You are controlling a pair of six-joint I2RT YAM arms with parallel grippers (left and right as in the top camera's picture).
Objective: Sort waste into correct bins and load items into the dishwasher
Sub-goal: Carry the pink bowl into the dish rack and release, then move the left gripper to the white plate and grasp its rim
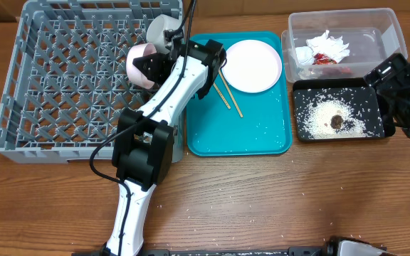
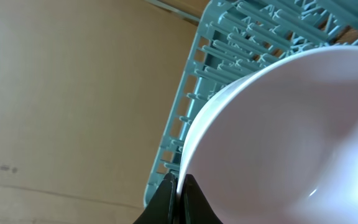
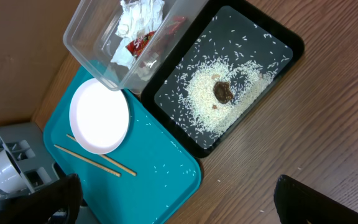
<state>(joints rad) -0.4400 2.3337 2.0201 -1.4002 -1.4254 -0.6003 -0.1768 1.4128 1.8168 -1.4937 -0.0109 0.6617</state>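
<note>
Much rice (image 3: 201,102) in black tray (image 3: 278,59)

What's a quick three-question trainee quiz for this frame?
1. True or false: the plate sits in the rack.
2. Which item does the left pincer grip?
3. Fill in: the rice lies in the ___ tray.

Key:
1. False: it is on the teal tray.
2. The bowl, pinched at its rim.
3. Black: the black tray.
</note>
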